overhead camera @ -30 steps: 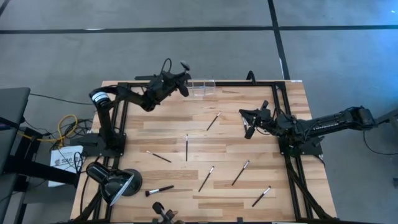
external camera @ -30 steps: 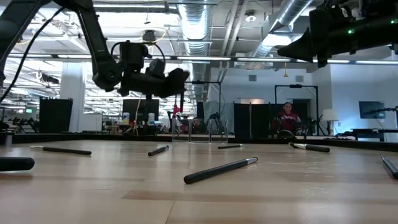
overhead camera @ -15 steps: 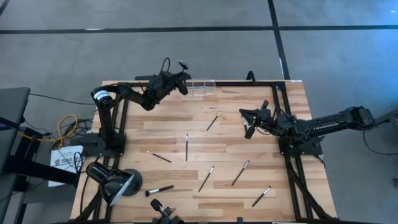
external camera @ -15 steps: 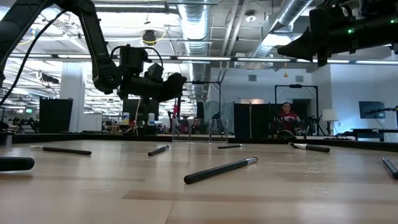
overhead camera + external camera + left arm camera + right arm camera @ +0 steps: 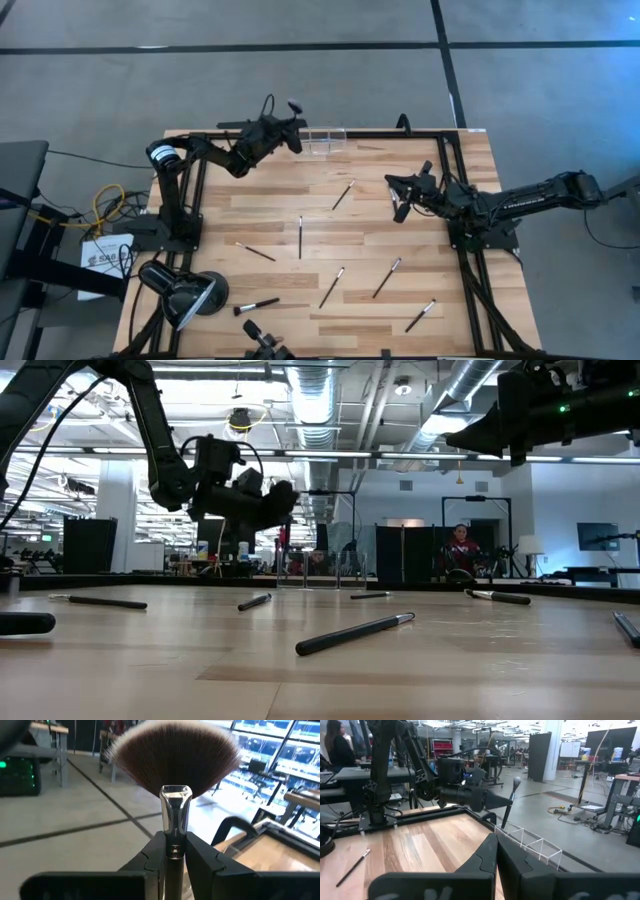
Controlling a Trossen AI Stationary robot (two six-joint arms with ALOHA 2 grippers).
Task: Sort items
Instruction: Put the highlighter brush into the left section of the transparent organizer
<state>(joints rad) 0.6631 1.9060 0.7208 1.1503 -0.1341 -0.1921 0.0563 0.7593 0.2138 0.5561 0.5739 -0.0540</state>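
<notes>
My left gripper [image 5: 288, 130] [image 5: 174, 837] is near the table's far edge, raised above it and shut on a fan brush [image 5: 296, 104] with dark bristles and a silver ferrule [image 5: 175, 805]. The brush stands beside a clear box [image 5: 325, 138] [image 5: 530, 842]. Several slim brushes lie flat on the wood, among them ones in mid-table [image 5: 343, 194] [image 5: 300, 237] and near the front [image 5: 332, 286] [image 5: 257, 306]. My right gripper [image 5: 397, 198] [image 5: 495, 847] hovers shut over the table's right side and holds nothing. My left gripper pinches the fan brush's handle just below the ferrule [image 5: 174, 851] between its two fingers [image 5: 200, 857]. The fingers come about level from the table's left and lie across the handle. The brush is lifted clear and stands nearly upright, its fan head [image 5: 516, 782] on top.
A black desk lamp [image 5: 185, 290] sits at the near left corner. A black frame rail [image 5: 440, 160] runs along the far and right sides. Wood with slim brushes on it lies between the arms. A person [image 5: 462, 550] sits in the room behind.
My left gripper has sunk a little with the fan brush, staying shut on it. The right arm and the brushes on the table have kept still.
</notes>
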